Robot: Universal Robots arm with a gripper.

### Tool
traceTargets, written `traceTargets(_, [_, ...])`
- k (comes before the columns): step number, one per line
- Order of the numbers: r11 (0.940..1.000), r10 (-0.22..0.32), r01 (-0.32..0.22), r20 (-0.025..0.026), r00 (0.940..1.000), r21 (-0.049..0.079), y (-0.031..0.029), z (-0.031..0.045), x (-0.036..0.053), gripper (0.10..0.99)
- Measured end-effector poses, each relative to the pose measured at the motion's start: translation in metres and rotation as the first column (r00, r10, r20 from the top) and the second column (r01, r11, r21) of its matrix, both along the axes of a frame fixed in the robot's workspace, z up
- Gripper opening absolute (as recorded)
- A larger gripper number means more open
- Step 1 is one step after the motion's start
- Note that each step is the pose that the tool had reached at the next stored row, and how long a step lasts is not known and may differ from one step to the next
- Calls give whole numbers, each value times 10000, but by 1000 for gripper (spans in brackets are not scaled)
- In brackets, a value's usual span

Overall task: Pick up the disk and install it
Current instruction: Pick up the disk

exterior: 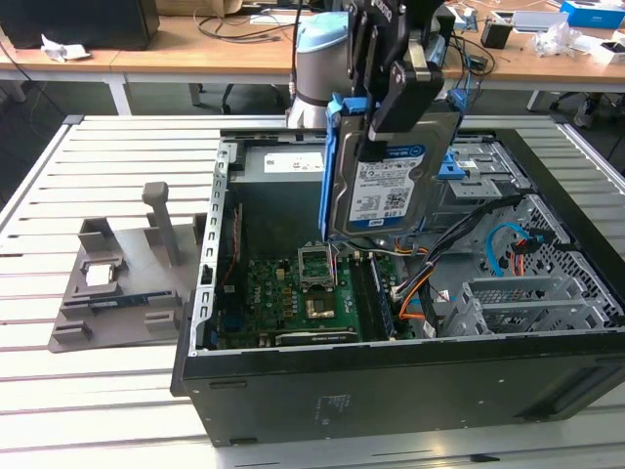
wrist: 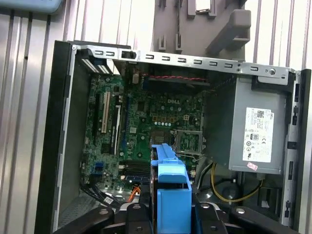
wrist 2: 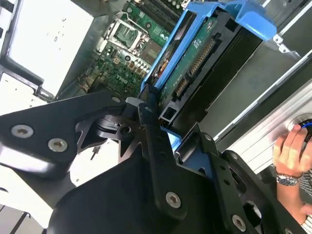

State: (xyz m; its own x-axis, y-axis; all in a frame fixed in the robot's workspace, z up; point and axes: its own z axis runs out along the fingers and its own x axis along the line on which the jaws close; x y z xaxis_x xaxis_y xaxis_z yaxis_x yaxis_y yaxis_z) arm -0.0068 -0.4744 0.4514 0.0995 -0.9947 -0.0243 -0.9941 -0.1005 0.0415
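**Drive is up in the air over the open tower**

Standing next to the rig right now. The gripper is clamped on the top end of the disk, fingers pinched against its flat faces on both sides. In the exterior view the disk hangs upright in the upper middle of the frame, label facing the camera, clear of everything below it. It's above the open computer case, roughly over the spot where the motherboard meets the drive bays.

The case lies on its side on a slatted metal table. The empty CPU socket sits just below the drive's bottom edge in the picture. A grey metal drive cage is on the exterior view's right, with orange and blue cables running beside it. Off to the exterior view's left, outside the case, there's a grey plastic fixture with a small chip in it.

In the second wrist view you see the disk from its connector edge, squeezed in the gripper, plus a person's hand with a wristwatch.

The first wrist view looks past the blue carrier and the gripper into the case, with the power supply off to one side.
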Motion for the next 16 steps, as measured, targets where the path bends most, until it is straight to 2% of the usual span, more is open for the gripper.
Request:
traceTargets(4, [10000,-15,15,0,10000,0,-52,-22,41,369])
traceTargets(7, [10000,-42,42,0,10000,0,-170,-35,45,369])
traceTargets(10, [9999,-104,104,0,9999,0,-246,-50,46,369])
traceTargets(16, [9991,-412,412,0,9991,0,-301,-71,46,369])
